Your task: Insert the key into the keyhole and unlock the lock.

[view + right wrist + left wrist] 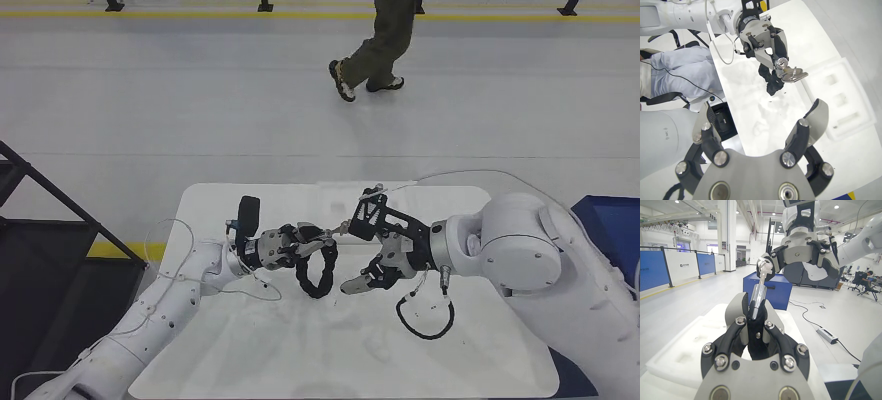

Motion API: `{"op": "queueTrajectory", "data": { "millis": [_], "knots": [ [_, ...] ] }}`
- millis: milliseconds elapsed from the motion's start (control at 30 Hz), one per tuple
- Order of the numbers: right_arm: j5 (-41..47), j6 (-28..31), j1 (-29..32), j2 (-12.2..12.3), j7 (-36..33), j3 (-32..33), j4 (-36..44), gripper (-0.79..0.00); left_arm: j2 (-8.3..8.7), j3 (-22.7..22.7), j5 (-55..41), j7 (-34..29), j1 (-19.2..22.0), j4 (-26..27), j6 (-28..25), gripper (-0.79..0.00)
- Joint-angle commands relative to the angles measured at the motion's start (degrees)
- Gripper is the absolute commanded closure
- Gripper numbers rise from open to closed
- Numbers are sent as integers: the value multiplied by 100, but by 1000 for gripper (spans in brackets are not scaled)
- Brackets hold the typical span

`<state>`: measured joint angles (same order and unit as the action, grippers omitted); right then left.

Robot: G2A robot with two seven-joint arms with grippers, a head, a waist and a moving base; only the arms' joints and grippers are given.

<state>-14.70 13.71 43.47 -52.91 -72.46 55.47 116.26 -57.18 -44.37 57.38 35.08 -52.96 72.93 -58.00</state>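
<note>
One step looks done: flat silver metal key (765, 268) sits in the keyhole (780, 63) of the chrome cylinder lock (757, 295) with black cable (318, 275), clamped in left gripper (754, 306) above white desk (480, 345). Right gripper (797, 267), at its 3 o'clock, gapes wide, holding nothing. Turning remains.

1. Left gripper (754, 306) clamped on chrome lock (757, 298) cylinder; white foam tray (683, 351) on the table beyond.
2. Key (765, 271) seated in the lock's far end.
3. Right gripper (800, 273) jaws spread wide — one finger (772, 274) just behind the key's head.
</note>
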Motion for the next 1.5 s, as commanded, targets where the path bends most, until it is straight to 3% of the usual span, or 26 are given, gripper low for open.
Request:
{"op": "queueTrajectory", "data": {
  "millis": [0,300,533,867,1467],
  "knots": [
    [-36,58,29,8,41,30,7,-785,64,85,-299,-268,40,97,0,0],
    [-139,21,113,14,167,37,43,-785,334,171,-1107,-1259,175,460,0,0],
    [-677,331,269,73,338,194,268,-785,443,180,-1470,-1773,127,585,0,0],
    [-908,583,189,16,511,-133,359,-785,440,215,-1639,-2119,144,648,0,0],
    [-713,632,-88,-114,582,-529,75,-785,394,219,-1468,-2144,158,746,0,0]
  ]
}}
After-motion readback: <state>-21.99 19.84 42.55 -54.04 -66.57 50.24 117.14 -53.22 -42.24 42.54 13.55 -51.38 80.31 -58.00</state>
